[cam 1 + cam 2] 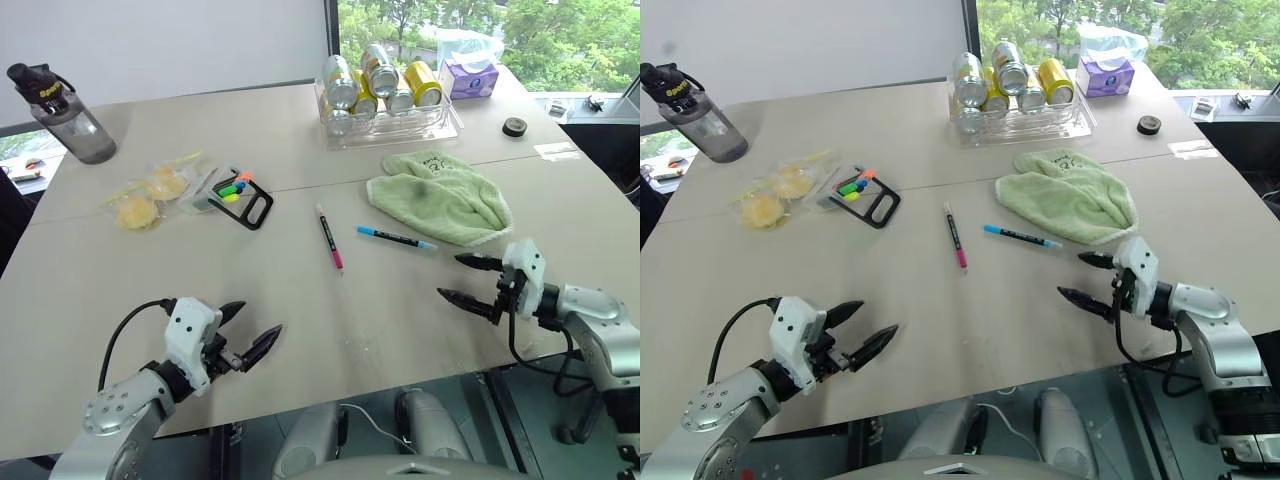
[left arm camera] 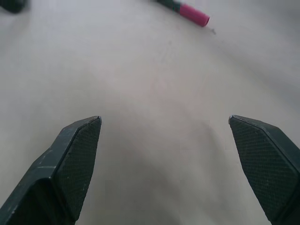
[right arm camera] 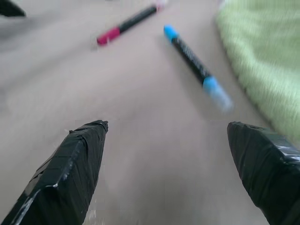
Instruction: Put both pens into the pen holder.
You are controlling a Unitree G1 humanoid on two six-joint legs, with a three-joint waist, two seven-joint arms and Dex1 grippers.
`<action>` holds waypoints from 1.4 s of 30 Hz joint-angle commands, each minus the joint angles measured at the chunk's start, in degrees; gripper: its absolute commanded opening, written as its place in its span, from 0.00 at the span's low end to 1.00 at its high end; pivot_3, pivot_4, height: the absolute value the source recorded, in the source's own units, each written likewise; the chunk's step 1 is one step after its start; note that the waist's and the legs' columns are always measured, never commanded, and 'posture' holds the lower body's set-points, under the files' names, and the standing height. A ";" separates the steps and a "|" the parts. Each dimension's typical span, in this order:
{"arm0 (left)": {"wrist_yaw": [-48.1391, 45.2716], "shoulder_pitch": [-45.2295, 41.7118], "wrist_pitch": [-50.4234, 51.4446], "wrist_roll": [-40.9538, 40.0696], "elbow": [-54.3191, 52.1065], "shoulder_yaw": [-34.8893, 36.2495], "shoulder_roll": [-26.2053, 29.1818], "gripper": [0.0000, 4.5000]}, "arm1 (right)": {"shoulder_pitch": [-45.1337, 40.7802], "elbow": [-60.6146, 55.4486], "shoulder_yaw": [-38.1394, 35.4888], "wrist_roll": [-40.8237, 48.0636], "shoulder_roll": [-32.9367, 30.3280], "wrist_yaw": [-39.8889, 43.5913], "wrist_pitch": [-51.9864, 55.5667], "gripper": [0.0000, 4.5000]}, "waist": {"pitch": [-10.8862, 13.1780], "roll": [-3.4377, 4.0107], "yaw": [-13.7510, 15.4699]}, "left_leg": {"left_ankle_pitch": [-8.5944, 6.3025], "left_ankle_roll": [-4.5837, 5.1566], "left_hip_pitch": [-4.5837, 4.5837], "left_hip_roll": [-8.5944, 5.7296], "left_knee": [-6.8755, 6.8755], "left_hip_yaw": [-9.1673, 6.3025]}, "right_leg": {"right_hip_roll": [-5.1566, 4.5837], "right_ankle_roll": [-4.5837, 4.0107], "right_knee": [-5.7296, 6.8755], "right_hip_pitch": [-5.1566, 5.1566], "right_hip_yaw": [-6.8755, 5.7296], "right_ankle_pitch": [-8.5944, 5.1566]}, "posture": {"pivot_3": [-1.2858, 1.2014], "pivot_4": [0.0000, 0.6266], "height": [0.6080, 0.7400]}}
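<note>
The right gripper [image 1: 468,280], two black fingers on a white and grey wrist, hangs low over the pale grey table [image 1: 120,270] with its jaws spread wide and nothing between them. Taking the crumpled light green towel [image 1: 440,195] as the landmark, this gripper sits just off the towel's near edge, pointing toward the table's middle. Directly beyond its fingertips lies the slim black pen with blue ends [image 1: 396,237], resting flat right beside the towel's near-left edge; whether its far tip touches the cloth cannot be told. Its long axis runs roughly along that towel edge, at a slant to the line of the right gripper's reach, so the open jaws would probably need some turning to straddle the barrel.

Further from the towel, toward the table's centre, lies the slim black pen with pink and white ends [image 1: 329,238], its long axis running nearly front to back, pink end nearer the robot. The left gripper [image 1: 255,333] is likewise fully open and empty, well away from the towel at the near-left, aimed toward that pink end. The right arm looks clearly nearer to the blue pen.

The small black-framed pen holder [image 1: 240,195] with colourful marker tips lies well left of the towel.
</note>
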 commanded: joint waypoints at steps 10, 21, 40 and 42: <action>-2.94 -8.61 11.34 -22.11 -10.01 7.73 8.66 1.00 | -24.14 22.10 2.90 -9.48 2.03 -6.37 -2.38 0.97 | 0.03 0.00 -0.86 | 0.01 -0.02 -0.01 -0.01 -0.17 0.10 | 0.02 -0.01 -0.01 -0.15 -0.05 0.00 | 0.52 0.24 0.99; -3.48 -10.51 16.71 -34.83 -11.98 13.94 16.94 1.00 | -43.77 56.91 8.04 -23.71 9.06 -16.29 -13.81 0.97 | 0.07 0.03 -1.77 | 0.04 -0.05 -0.10 -0.01 -0.41 0.23 | 0.06 -0.03 -0.06 -0.41 0.11 0.00 | 0.52 0.24 0.99; -1.17 -17.89 15.13 -31.29 -8.41 9.43 17.58 1.00 | -38.44 44.99 0.25 -19.11 1.93 -8.81 -7.29 0.01 | 0.10 0.10 -1.11 | 0.04 -0.06 -0.24 -0.04 -0.40 0.22 | 0.05 -0.03 -0.03 -0.51 0.11 0.01 | 0.52 0.24 0.99; -2.06 -19.49 14.74 -30.12 -7.19 8.02 17.50 1.00 | -33.59 34.28 -3.73 -15.39 -2.63 -7.70 0.03 0.01 | 0.13 0.16 -0.92 | 0.04 -0.05 -0.40 -0.06 -0.39 0.18 | 0.02 -0.03 -0.04 -0.64 0.09 0.01 | 0.52 0.24 0.99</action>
